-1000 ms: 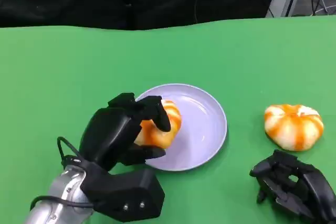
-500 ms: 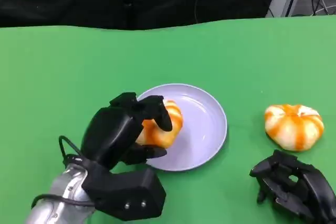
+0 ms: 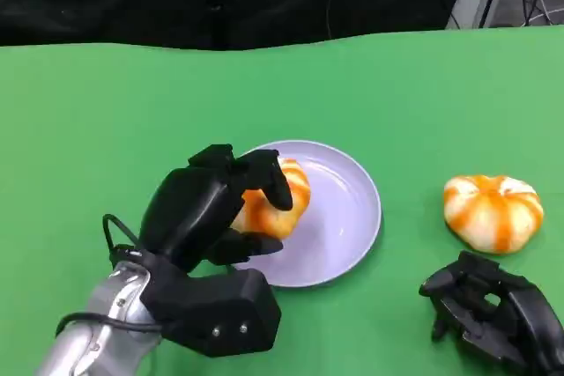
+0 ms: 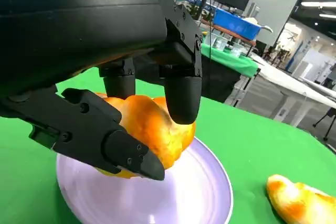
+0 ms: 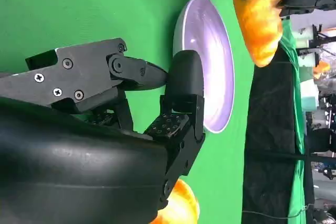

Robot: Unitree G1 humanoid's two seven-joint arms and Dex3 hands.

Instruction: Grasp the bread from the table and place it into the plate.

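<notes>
The left hand (image 3: 216,209) grips a bun (image 3: 275,200) just above the left side of the plate (image 3: 344,217), while the right hand (image 3: 493,310), fingers curled on nothing, sits near a second bun (image 3: 492,211) on the table (image 3: 115,112).
</notes>
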